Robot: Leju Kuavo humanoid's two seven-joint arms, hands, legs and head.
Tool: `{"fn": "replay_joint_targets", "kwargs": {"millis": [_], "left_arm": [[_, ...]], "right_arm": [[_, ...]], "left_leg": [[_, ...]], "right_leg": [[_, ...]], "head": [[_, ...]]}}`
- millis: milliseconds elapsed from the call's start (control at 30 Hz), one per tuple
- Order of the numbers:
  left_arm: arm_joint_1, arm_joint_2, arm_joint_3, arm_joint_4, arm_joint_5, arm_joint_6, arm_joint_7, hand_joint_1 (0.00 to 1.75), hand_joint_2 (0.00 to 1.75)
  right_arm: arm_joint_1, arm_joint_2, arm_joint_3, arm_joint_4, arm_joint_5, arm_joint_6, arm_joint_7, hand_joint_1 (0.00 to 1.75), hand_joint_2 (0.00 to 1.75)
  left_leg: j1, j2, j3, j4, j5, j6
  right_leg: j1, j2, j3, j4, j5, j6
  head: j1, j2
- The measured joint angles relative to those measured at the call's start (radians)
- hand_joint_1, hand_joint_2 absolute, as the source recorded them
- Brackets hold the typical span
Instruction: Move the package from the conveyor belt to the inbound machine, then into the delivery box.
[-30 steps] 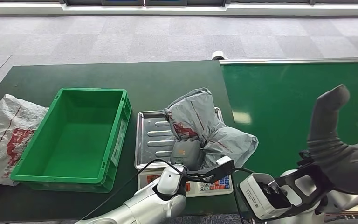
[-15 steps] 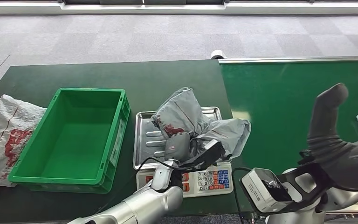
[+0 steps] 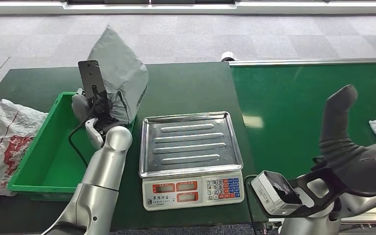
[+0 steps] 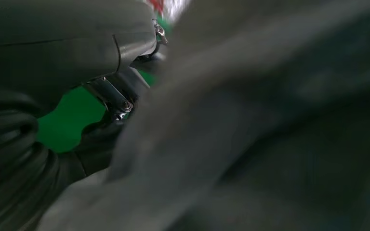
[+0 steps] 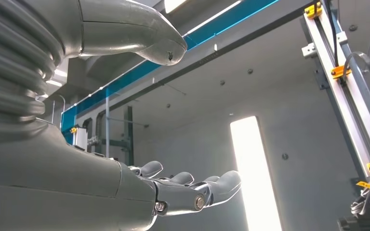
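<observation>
The left hand (image 3: 89,105) grips a grey package (image 3: 118,72), held aloft in the upper left of the frame, above the far-right corner of the green box (image 3: 39,161). The package stands roughly upright, long axis running up and down, its pointed top tilted slightly left. The scale (image 3: 191,147) at centre frame has a bare tray, so this looks like the last step: carrying the package into the box. The next move likely calls for shifting it left over the box's middle, lowering, then letting go. The right hand (image 3: 352,147), at lower right, is open and holds nothing, thumb raised.
</observation>
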Motion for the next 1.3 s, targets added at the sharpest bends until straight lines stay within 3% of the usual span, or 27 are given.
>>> {"fn": "replay_joint_targets", "kwargs": {"millis": [200, 433, 567, 1000, 1300], "left_arm": [[0.01, -0.007, 0.17, -0.238, -0.207, 0.0, 0.0, 1.75, 1.75], [0.017, -0.007, 0.274, -0.446, -0.319, 0.0, 0.0, 1.74, 1.75], [0.018, -0.007, 0.305, -0.474, -0.359, -0.001, 0.0, 0.0, 1.75], [0.022, -0.008, 0.313, -0.314, -0.454, -0.004, 0.0, 0.0, 1.75], [0.01, -0.008, 0.28, -0.123, -0.325, -0.005, 0.0, 0.0, 1.75]], "right_arm": [[-0.001, 0.0, 0.0, 0.008, -0.009, 0.0, 0.0, 0.0, 1.75], [-0.004, 0.0, -0.003, 0.026, -0.016, 0.0, 0.0, 0.0, 1.75], [-0.01, 0.002, -0.013, 0.034, -0.017, 0.0, 0.002, 0.0, 1.75], [-0.022, 0.006, -0.04, 0.041, 0.056, 0.0, 0.083, 0.0, 1.75], [-0.022, 0.006, -0.041, 0.041, 0.025, 0.0, 0.04, 0.0, 1.75]], "left_leg": [[0.0, 0.0, -0.001, 0.0, 0.0, 0.0], [0.0, -0.002, -0.001, 0.0, 0.0, 0.0], [0.0, -0.002, -0.001, 0.0, 0.0, 0.0], [0.0, -0.001, 0.0, 0.0, 0.0, 0.0], [-0.001, -0.001, -0.001, 0.0, 0.0, 0.0]], "right_leg": [[0.0, 0.0, -0.001, 0.0, 0.0, 0.0], [0.0, -0.002, 0.0, 0.0, -0.001, 0.0], [0.0, -0.002, 0.0, 0.0, 0.0, 0.0], [0.0, -0.001, -0.001, 0.0, 0.0, 0.0], [-0.001, -0.001, -0.002, 0.0, 0.0, 0.0]], "head": [[0.0, 0.0], [0.0, 0.0], [0.0, 0.0], [0.0, 0.0], [0.0, 0.0]]}}
